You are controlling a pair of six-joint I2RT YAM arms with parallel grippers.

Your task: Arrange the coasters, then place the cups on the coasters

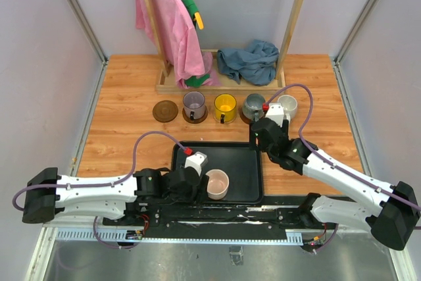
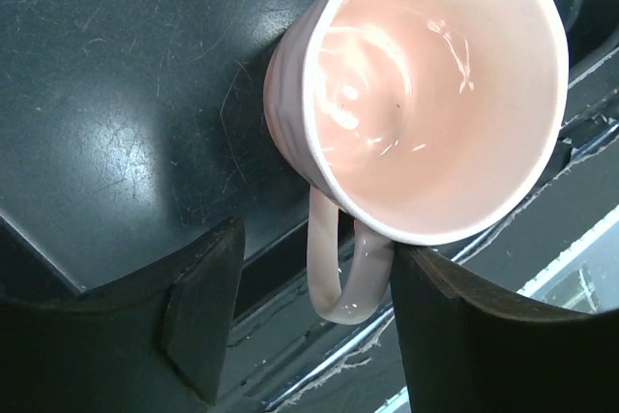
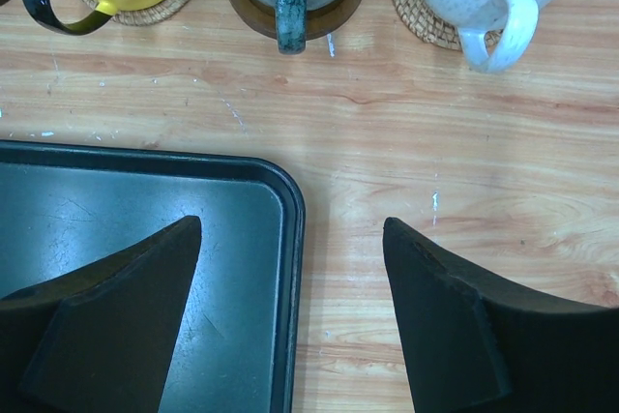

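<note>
Four cups [image 1: 225, 105] are parked, so it's just the pink cup [image 1: 217, 184] in the black tray [image 1: 247, 162]: left gripper [image 2: 317, 244] is part-open astride its handle [image 2: 327, 282], not clamped, so squeeze the loop squarely, lift straight, aim for the bare coaster [image 1: 166, 110]; right gripper [image 3: 292, 226] hangs wide, empty.

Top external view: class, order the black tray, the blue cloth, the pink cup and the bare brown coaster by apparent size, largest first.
1. black tray
2. blue cloth
3. bare brown coaster and pink cup: these look nearly alike here, so they are left unranked.
</note>
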